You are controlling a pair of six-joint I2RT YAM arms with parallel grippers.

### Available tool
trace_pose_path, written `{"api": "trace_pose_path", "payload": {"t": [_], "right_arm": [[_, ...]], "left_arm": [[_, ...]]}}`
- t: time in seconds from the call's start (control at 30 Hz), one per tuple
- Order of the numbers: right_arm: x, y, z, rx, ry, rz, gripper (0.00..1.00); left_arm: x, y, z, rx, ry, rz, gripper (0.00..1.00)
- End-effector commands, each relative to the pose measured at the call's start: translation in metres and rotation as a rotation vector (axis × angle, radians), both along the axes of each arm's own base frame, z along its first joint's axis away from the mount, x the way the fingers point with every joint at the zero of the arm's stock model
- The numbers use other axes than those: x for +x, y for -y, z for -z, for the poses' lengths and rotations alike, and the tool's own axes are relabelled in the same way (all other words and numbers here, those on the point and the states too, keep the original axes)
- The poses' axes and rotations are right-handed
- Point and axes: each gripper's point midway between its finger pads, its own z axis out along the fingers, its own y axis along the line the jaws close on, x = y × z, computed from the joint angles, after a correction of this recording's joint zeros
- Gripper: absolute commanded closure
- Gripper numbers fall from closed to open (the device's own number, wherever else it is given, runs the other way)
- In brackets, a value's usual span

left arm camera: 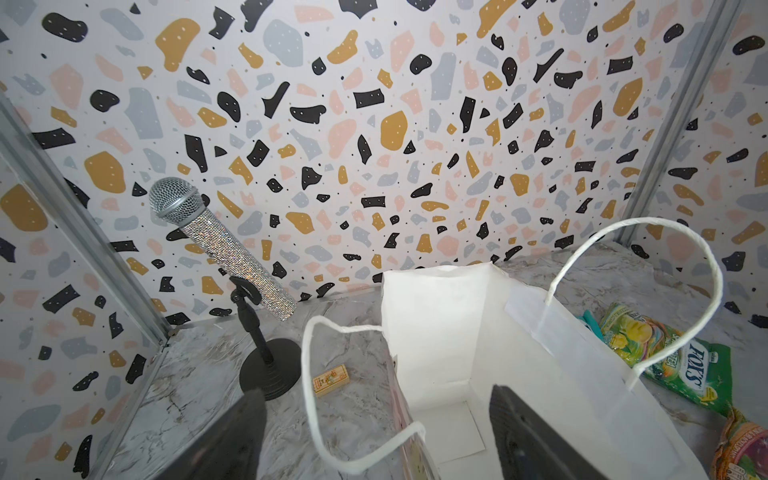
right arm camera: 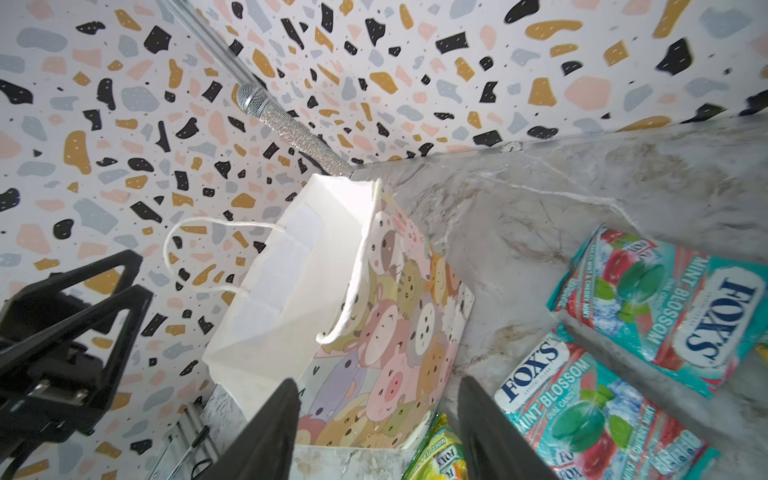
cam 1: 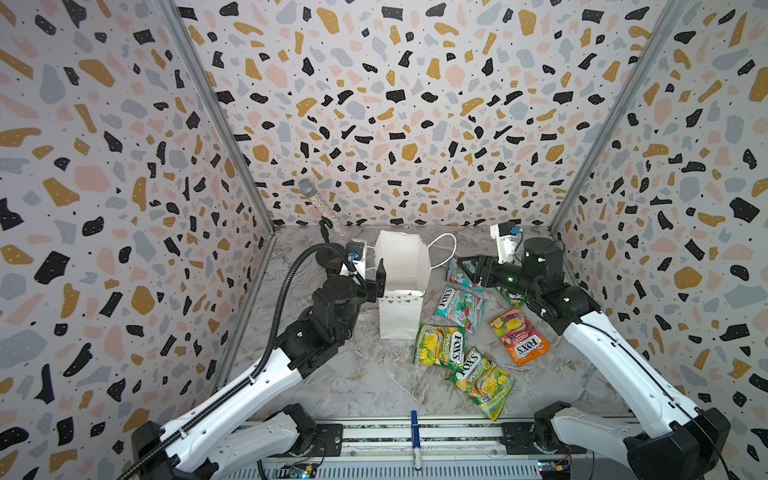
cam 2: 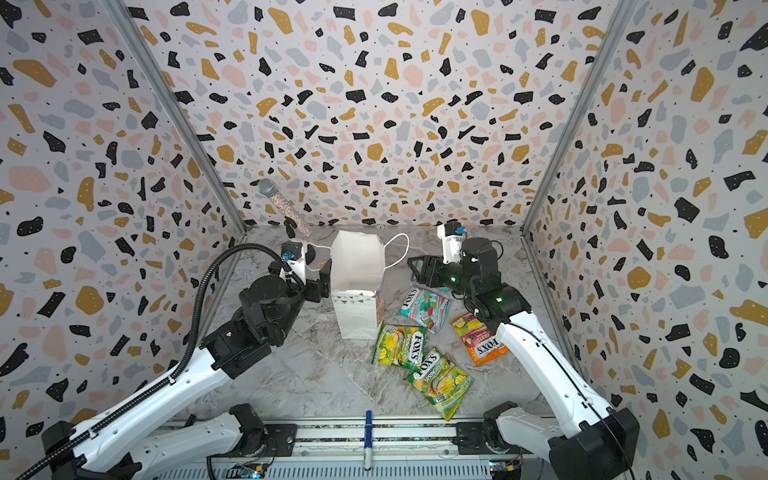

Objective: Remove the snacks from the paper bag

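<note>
The white paper bag (cam 1: 401,266) (cam 2: 357,266) stands upright and open at the back middle. In the left wrist view its inside (left arm camera: 449,332) shows only a bare white bottom. My left gripper (cam 1: 376,282) (left arm camera: 374,440) is open and clear of the bag. The snacks lie on the table right of the bag: two teal-red packets (cam 1: 461,309) (right arm camera: 665,299), three yellow-green ones (cam 1: 439,345) (cam 1: 482,382) and an orange one (cam 1: 519,336). My right gripper (cam 1: 463,270) (right arm camera: 378,436) is open and empty, high over the farther teal-red packet.
A glittery microphone on a black stand (cam 1: 322,205) rises at the back left. A small tan block (left arm camera: 330,379) lies beside the stand's base. A blue marker (cam 1: 414,436) rests on the front rail. Patterned walls close in three sides.
</note>
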Motion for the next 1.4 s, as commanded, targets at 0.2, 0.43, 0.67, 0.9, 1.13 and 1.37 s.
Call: {"api": "trace_pose_path", "payload": {"t": [0.2, 0.43, 0.67, 0.9, 1.13, 1.37], "right_arm": [[0.006, 0.084, 0.024, -0.224, 0.054, 0.403, 0.35], [0.008, 0.159, 0.089, -0.396, -0.031, 0.688, 0.32], [0.009, 0.224, 0.146, -0.424, -0.132, 0.858, 0.30], [0.005, 0.267, 0.172, -0.469, -0.103, 1.013, 0.30], [0.004, 0.270, 0.185, -0.395, 0.003, 1.035, 0.29], [-0.005, 0.270, 0.196, -0.385, 0.112, 1.041, 0.29]], "left_arm": [[-0.016, -0.051, -0.034, -0.143, 0.143, -0.192, 0.12], [-0.022, -0.104, -0.031, -0.215, 0.140, -0.497, 0.11], [-0.022, -0.148, -0.007, -0.235, 0.096, -0.672, 0.11], [-0.016, -0.182, 0.052, -0.240, 0.064, -0.761, 0.11], [-0.009, -0.200, 0.112, -0.149, 0.055, -0.809, 0.08], [0.000, -0.199, 0.149, -0.078, 0.052, -0.743, 0.06]]}}
